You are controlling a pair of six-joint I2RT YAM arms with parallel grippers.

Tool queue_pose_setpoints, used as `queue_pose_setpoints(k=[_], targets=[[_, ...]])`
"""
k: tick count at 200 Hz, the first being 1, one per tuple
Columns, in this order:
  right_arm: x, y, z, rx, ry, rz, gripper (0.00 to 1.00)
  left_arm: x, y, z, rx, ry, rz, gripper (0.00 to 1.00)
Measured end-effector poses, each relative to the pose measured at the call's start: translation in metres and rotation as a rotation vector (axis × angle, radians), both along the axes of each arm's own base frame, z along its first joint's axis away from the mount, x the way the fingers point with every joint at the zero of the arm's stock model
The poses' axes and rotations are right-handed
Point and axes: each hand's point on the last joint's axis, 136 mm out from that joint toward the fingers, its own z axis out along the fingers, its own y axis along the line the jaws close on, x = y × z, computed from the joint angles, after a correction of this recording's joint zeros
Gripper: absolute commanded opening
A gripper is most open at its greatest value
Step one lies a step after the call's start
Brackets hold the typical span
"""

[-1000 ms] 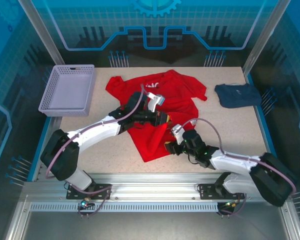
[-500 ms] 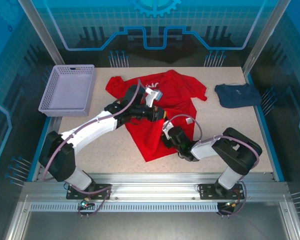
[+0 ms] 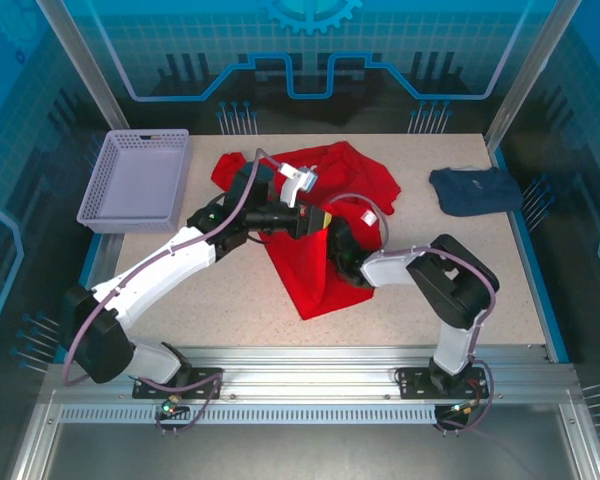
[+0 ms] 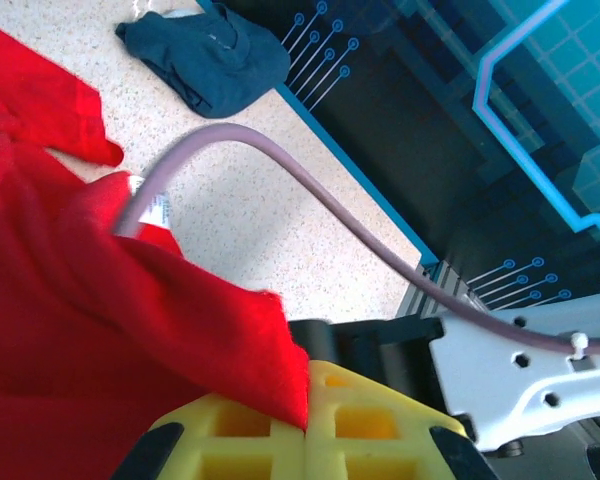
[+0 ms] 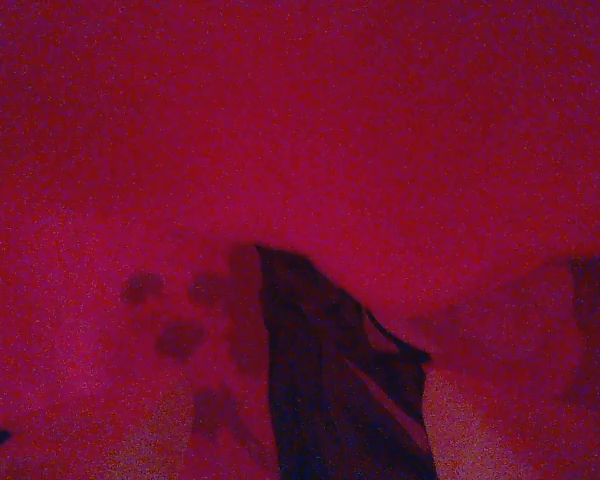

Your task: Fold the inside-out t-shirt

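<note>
- I am watching my left pincer [image 4: 307, 405] clenching a fold of the inside-out t-shirt [image 4: 70, 300]. Its yellow pads [image 4: 230, 440] are pressing together, with the red edge running down between them.
- My right pincer [image 3: 342, 243] is sitting just beside it, half buried in the same cloth. It is released, and red fabric is draping over its wrist camera.
- The shirt is lying bunched in the middle of the counter [image 3: 230, 300], with a narrow tail pointing toward the near edge.
- A white label [image 4: 156, 210] is showing on the cloth, next to a grey cable [image 4: 310, 190].
- A dark navy garment [image 3: 475, 189] is lying well apart at the far right, and a lilac basket [image 3: 130, 220] is sitting at the far left.
</note>
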Motion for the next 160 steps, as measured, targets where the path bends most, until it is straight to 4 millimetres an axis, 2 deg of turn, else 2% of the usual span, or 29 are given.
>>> queue_pose_setpoints(k=[24, 50, 66, 81, 98, 125, 140, 160], targets=[[0.01, 0.013, 0.005, -0.012, -0.008, 0.011, 0.72, 0.002, -0.003, 0.014, -0.016, -0.024, -0.002, 0.0], [0.016, 0.02, 0.006, -0.048, -0.014, 0.012, 0.72, 0.01, -0.016, 0.054, -0.059, -0.098, -0.005, 0.0], [0.013, 0.027, 0.005, -0.069, -0.022, 0.025, 0.73, 0.015, -0.02, 0.075, -0.074, -0.149, 0.007, 0.0], [0.005, 0.034, 0.004, -0.085, -0.034, 0.044, 0.74, 0.023, -0.021, 0.086, -0.065, -0.187, 0.041, 0.0], [-0.009, 0.038, -0.004, -0.109, -0.038, 0.073, 0.76, 0.037, -0.018, 0.089, -0.03, -0.213, 0.096, 0.0], [-0.02, 0.039, -0.016, -0.149, -0.008, 0.098, 0.77, 0.045, -0.016, 0.077, 0.017, -0.205, 0.12, 0.0], [-0.012, 0.039, -0.016, -0.15, 0.017, 0.094, 0.77, 0.039, -0.02, 0.075, 0.005, -0.19, 0.076, 0.0], [0.01, 0.037, -0.011, -0.14, 0.05, 0.069, 0.77, 0.025, -0.025, 0.084, -0.038, -0.19, 0.008, 0.0]])
